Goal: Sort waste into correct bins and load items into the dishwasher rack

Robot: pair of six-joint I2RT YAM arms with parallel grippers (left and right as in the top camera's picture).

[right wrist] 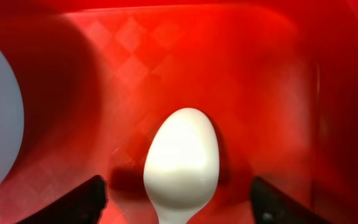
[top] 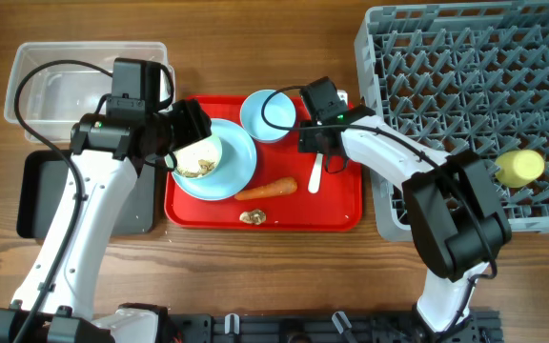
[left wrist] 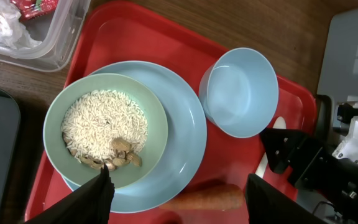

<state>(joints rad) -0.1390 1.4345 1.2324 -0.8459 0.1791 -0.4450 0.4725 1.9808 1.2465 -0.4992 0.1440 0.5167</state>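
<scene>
**Left claw** [left wrist: 178,179]: partly open, with nothing gripped. In the left wrist view we see one finger [left wrist: 95,199] over the near rim of the rice bowl [left wrist: 157,127]. The other finger stands well to the side, past the plate [left wrist: 188,143]. We cannot tell whether the first finger touches the rim.

**Right claw** [right wrist: 179,202]: open, with nothing gripped. Its fingers [right wrist: 73,202] stand on either side of the spoon [right wrist: 182,155], apart from it. The spoon lies on the right part of the red tray [right wrist: 247,74].

**Waste**
- Rice [left wrist: 101,121] covers the floor of the rice bowl, with a few brown bits [left wrist: 120,154] at the near edge.
- The carrot [top: 267,189] lies on the red tray, just beside the plate.
- The lump [top: 253,217] lies near the carrot, toward the tray's front rim.
- The wrapper [left wrist: 36,5] and the tissue [left wrist: 2,28] are in the tub [top: 65,76].

**Bins**
- The tub stands at the far left of the table.
- The black tray [top: 36,195] lies in front of the tub, partly hidden by the left arm.

**Items**
- The rice bowl sits on the plate, and the plate sits on the left half of the red tray.
- The empty bowl [top: 268,114] stands at the tray's far rim, just beside the plate.
- The cup [top: 519,168] rests among the pegs at the right side of the rack [top: 427,57].
</scene>
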